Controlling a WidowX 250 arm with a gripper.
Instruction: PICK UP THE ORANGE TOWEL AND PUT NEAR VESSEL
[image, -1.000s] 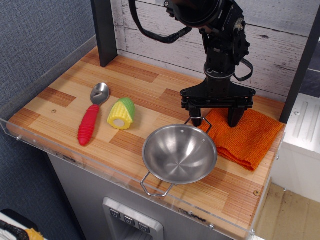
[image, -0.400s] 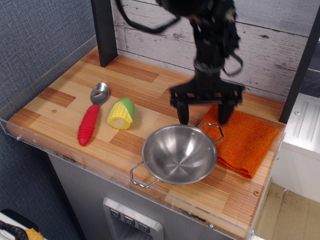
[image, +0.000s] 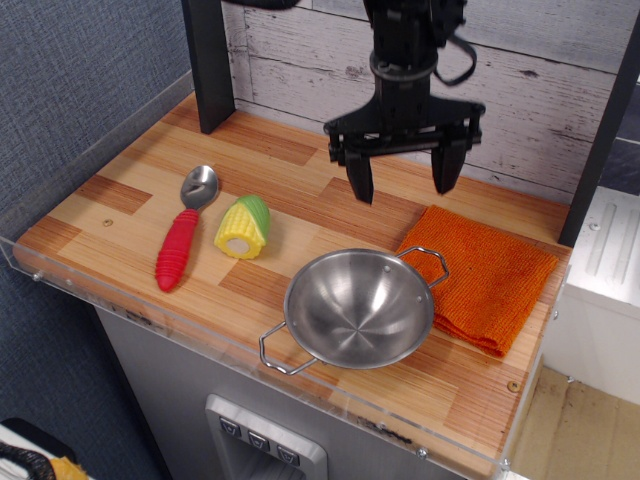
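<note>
Towel (image: 483, 277): lying flat at the table's (image: 300, 170) right end, touching the bowl (image: 360, 308), its left corner tucked under the bowl's rim. Gripper (image: 404, 177): hanging above the table behind both, fingers spread apart, holding nothing. Corn (image: 243, 227) and spoon (image: 184, 238): resting well left. Showing no readable writing.

All-black arm with a looped black cable at 1 o'clock, ending in gripper (image: 404, 176) with two tapered fingers
</note>
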